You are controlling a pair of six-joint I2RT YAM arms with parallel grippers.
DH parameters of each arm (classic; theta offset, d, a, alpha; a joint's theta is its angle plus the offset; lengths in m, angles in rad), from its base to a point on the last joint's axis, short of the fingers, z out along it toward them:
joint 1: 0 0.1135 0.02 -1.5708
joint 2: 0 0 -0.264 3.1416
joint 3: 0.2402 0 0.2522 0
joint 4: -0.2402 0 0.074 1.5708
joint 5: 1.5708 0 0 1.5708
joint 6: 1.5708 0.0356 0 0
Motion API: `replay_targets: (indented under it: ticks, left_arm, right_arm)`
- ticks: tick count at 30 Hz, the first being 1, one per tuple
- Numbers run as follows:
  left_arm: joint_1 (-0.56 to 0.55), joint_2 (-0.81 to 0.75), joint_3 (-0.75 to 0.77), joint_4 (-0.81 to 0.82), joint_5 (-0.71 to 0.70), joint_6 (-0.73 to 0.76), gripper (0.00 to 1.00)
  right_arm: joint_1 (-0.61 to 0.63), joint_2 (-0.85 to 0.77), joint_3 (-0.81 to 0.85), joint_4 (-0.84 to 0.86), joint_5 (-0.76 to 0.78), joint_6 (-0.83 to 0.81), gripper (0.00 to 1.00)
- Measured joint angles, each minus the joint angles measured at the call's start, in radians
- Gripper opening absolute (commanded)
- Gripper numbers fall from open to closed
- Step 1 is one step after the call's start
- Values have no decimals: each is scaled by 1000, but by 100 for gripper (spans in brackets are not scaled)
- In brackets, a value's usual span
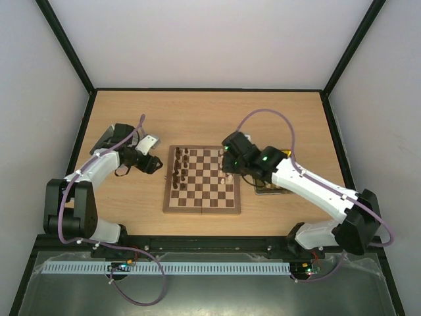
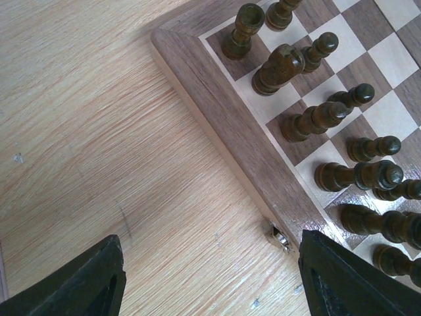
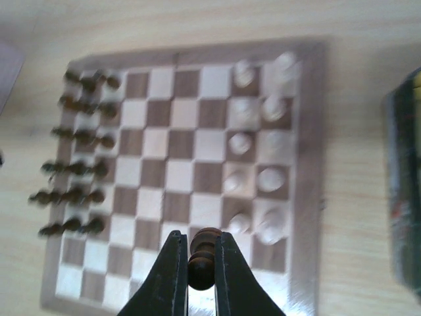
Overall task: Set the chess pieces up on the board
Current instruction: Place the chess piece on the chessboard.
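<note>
The right gripper (image 3: 200, 242) enters from the bottom centre. Its two black fingers (image 3: 172, 276) are closed against a dark brown piece (image 3: 202, 258), which stands upright between them with its rounded top just above the fingertips. The held piece is over the near rows of the board (image 3: 309, 131), right of centre. Dark pieces (image 3: 82, 151) stand along the two left files and cream pieces (image 3: 256, 138) along the two right files; blur prevents a reliable count. The board lies on a light wooden counter (image 3: 362, 66). A dark object (image 3: 404, 184) at the right edge is too blurred to identify.

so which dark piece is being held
The dark piece pinched in the right hand, over the board; the others stand along its left edge.
</note>
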Motion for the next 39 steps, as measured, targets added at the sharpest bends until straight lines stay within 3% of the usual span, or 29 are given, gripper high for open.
replay_targets:
  ticks: [8, 12, 39]
  left_arm:
    - [23, -1, 0, 0, -2, -3, 74]
    - [41, -1, 0, 0, -2, -8, 75]
    - [82, -1, 0, 2, 7, -25, 75]
  right_arm:
    - [256, 162, 60, -3, -6, 80, 2]
    - [318, 248, 87, 3, -20, 89, 2]
    - [353, 536, 277, 49, -130, 35, 2]
